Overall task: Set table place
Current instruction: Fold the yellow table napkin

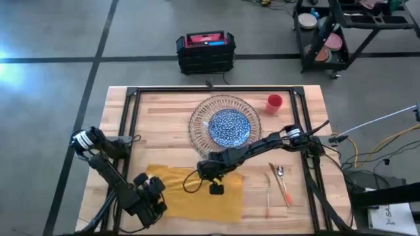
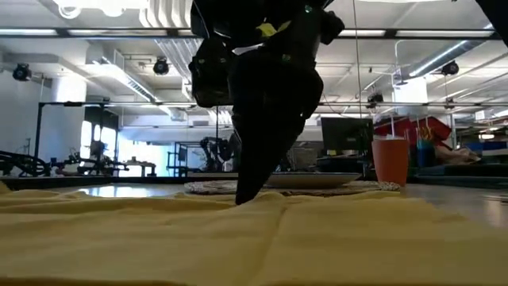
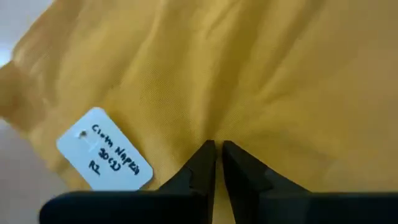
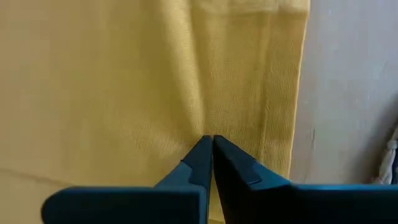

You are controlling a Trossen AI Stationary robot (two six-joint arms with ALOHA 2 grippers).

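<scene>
On yellow napkin [image 1: 197,193] | left gripper [image 3: 216,148] jaws pinch cloth | right gripper [image 4: 211,142] jaws pinch cloth

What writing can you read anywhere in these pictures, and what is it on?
"Cloth Napkin": handwritten on the small white paper tag lying on the yellow cloth napkin.
"20 (3)", roughly: same tag, unclear.
"R2", perhaps: same tag, uncertain.
Nothing else is readable.
</scene>
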